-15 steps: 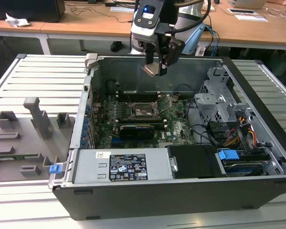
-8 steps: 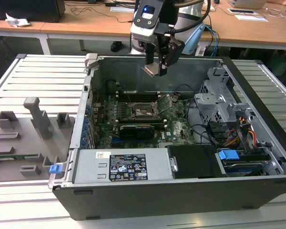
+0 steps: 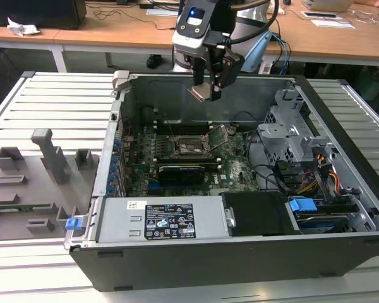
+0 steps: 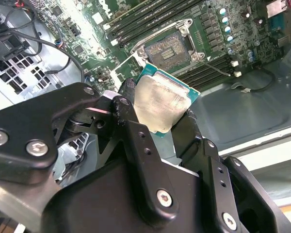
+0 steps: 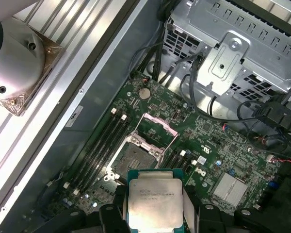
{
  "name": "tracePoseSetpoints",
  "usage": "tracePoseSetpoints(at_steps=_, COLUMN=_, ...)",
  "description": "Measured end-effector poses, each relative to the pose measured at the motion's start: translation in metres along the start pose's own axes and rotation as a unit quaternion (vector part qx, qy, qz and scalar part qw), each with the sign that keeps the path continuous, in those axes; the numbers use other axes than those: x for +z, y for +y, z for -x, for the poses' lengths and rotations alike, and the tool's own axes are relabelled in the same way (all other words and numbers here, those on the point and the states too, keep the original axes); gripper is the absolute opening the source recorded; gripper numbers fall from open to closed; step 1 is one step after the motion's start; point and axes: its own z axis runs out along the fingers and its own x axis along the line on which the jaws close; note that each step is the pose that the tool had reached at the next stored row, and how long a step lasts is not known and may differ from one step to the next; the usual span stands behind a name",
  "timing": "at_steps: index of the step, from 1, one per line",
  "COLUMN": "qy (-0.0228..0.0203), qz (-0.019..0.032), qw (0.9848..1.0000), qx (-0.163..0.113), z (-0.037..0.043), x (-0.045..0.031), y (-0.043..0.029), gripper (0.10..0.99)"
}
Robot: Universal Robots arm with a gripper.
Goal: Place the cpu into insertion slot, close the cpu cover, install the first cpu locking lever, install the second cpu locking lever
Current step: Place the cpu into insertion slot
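Observation:
High over the open computer case, my gripper [image 3: 210, 88] is shut on the cpu [image 3: 199, 93], a flat square chip with a silvery top and green edge. In both wrist views the cpu [image 5: 155, 199] [image 4: 162, 99] sits clamped between the black fingers [image 4: 131, 114]. The insertion slot [image 3: 189, 146] [image 5: 133, 155] [image 4: 167, 48] lies on the green motherboard below and in front of the chip, uncovered, with its dark centre showing. The cpu cover [image 5: 157, 127] [image 4: 125, 68] stands hinged up at one side of the slot. A thin wire lever [image 4: 214, 64] sticks out beside the slot.
A long black card [image 3: 183, 170] lies just in front of the slot, a grey power supply [image 3: 158, 221] nearer the front wall. A metal drive cage [image 3: 290, 136] with cables fills the exterior view's right. Empty memory slots flank the slot. A grey fixture tray [image 3: 31, 183] sits outside the case.

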Motion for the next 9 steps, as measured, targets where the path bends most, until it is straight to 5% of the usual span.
tracePoseSetpoints(at_steps=9, qy=-0.0007, qz=0.0000, qw=1.0000, qx=0.007, z=0.0000, x=0.0014, y=-0.0001, gripper=0.541)
